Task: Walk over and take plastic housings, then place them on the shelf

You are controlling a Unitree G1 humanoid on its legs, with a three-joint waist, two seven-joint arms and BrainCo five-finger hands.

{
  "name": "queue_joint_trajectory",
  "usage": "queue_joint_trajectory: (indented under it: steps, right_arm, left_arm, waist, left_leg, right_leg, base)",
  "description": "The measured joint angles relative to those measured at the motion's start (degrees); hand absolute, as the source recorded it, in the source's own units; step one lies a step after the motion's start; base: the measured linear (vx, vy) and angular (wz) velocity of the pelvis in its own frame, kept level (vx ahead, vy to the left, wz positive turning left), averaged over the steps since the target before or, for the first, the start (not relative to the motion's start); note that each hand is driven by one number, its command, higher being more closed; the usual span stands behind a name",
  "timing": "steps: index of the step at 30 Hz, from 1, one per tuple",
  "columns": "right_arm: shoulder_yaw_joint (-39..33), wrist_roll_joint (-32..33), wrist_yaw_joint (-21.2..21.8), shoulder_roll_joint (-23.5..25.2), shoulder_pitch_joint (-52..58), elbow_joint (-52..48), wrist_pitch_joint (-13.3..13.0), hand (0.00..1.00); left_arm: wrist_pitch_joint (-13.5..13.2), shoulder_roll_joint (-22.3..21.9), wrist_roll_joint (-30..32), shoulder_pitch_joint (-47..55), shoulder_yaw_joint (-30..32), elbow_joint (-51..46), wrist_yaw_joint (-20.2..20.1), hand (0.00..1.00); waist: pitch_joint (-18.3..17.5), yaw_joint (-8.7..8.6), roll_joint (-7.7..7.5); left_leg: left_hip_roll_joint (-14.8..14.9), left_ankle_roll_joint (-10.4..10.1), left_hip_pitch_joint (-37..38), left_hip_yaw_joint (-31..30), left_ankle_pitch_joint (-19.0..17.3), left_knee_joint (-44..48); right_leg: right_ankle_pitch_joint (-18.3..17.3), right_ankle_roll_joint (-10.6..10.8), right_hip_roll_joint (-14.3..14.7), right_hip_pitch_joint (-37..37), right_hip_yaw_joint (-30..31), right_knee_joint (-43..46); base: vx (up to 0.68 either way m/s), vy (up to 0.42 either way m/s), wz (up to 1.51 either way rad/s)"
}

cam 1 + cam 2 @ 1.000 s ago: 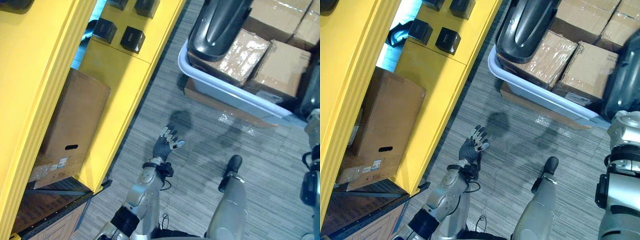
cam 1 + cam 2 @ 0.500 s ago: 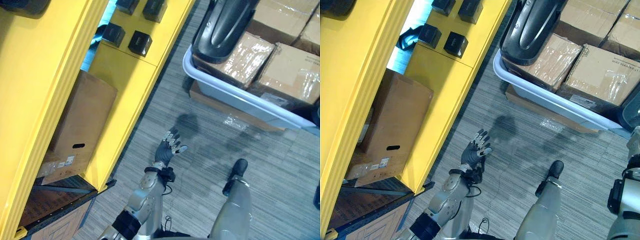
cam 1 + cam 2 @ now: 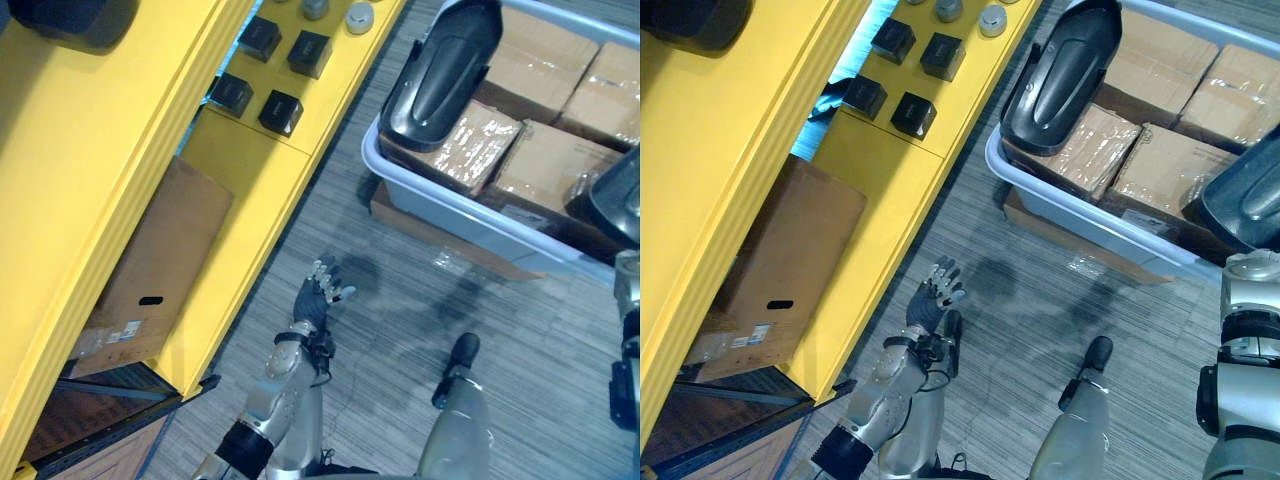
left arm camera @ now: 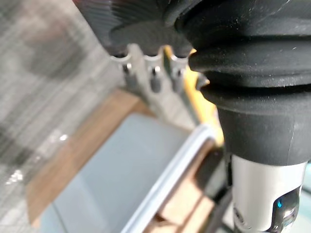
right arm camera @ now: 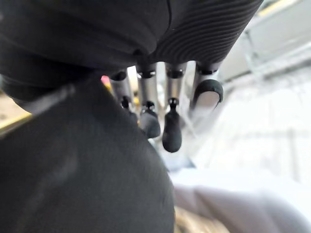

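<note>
The left hand (image 3: 314,298) hovers over the floor beside the yellow shelf (image 3: 235,150), fingers spread apart. The right hand (image 5: 170,119) rests against a dark plastic housing (image 3: 1252,195); its grip cannot be told. Farther off, another housing (image 3: 440,75) lies on cardboard boxes (image 3: 465,145) in the grey bin (image 3: 462,215).

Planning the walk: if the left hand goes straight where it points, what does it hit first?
The left hand would likely meet the grey tub first, though depth is unclear.
</note>
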Motion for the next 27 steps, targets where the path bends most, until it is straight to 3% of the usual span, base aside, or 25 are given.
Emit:
queue_joint_trajectory:
  steps: [2, 6, 10, 15, 18, 23, 27]
  right_arm:
    - [0.0, -1.3, 0.0, 1.2, -0.1, -1.7, 0.0, 1.0]
    - [1.1, -4.7, 0.7, 1.4, -0.1, -8.1, 0.0, 1.0]
    - [2.6, -9.4, 4.0, 2.7, -1.0, -13.9, -0.2, 1.0]
    - [4.1, -17.1, 8.0, 5.9, -1.0, -20.5, -1.3, 1.0]
    - [5.1, -21.7, 10.1, 6.4, -1.0, -25.6, -3.9, 1.0]
    - [6.3, -27.3, 11.7, 7.9, 0.0, -33.0, -10.1, 1.0]
    - [7.6, -29.8, 12.8, 8.0, 0.6, -35.6, -13.7, 1.0]
  left_arm:
    - [0.0, 1.9, 0.9, -0.9, 1.9, -1.3, 0.0, 0.0]
    - [0.8, 5.2, 3.8, -6.6, 4.8, -2.7, 0.2, 0.0]
    - [3.7, 7.7, 5.2, -14.1, 6.5, -2.3, 0.4, 0.0]
    - [9.9, 10.5, 3.7, -25.0, 5.9, 4.9, -1.2, 0.0]
    - [13.6, 11.8, 1.3, -30.0, 5.6, 7.9, -3.3, 0.0]
    - [19.2, 12.9, -12.0, -36.9, 3.8, 12.3, -7.1, 0.0]
    - [21.7, 12.9, -18.4, -39.0, 3.1, 12.8, -8.7, 0.0]
  waist:
    - [-0.1, -1.04, -2.64]
    - [0.3, -2.73, -5.97]
    - [0.2, -3.9, -9.39]
    - [0.4, -5.95, -11.01]
    - [0.5, -7.03, -11.37]
    - [0.9, -8.89, -12.77]
    - [0.9, -9.76, -13.49]
  left_leg:
    - [0.1, 0.1, 1.3, 0.3, -0.6, 0.1]
    - [0.8, 0.1, 3.1, 0.8, -1.4, 0.7]
    - [1.8, -0.1, 6.1, 3.7, -1.9, -0.2]
    - [3.2, -0.8, 9.9, 5.8, -1.9, -2.2]
    - [4.1, -1.5, 12.0, 7.4, -1.5, -4.3]
    - [4.9, -2.0, 17.1, 9.8, -1.1, -7.4]
    - [5.0, -2.1, 17.9, 10.1, -1.1, -8.0]
  right_leg:
    - [0.5, -0.7, 0.4, 2.0, 0.0, -1.9]
    - [1.6, -1.9, 1.4, 5.0, 0.1, -4.9]
    - [2.0, -2.2, 1.7, 5.9, 2.4, -5.9]
    - [2.8, -1.5, 2.8, 7.4, 4.5, -6.9]
    - [3.0, -1.2, 3.5, 7.6, 5.5, -7.2]
    - [3.0, -1.2, 4.0, 9.9, 6.6, -7.8]
    - [3.0, -1.2, 4.2, 10.7, 6.6, -8.5]
  base:
    - [0.0, 0.024, -0.06]
    - [0.03, 0.016, -0.11]
    - [0.04, 0.005, -0.26]
    - [0.06, -0.031, -0.24]
    - [0.1, -0.046, -0.24]
    - [0.08, -0.01, -0.16]
    - [0.02, 0.005, -0.02]
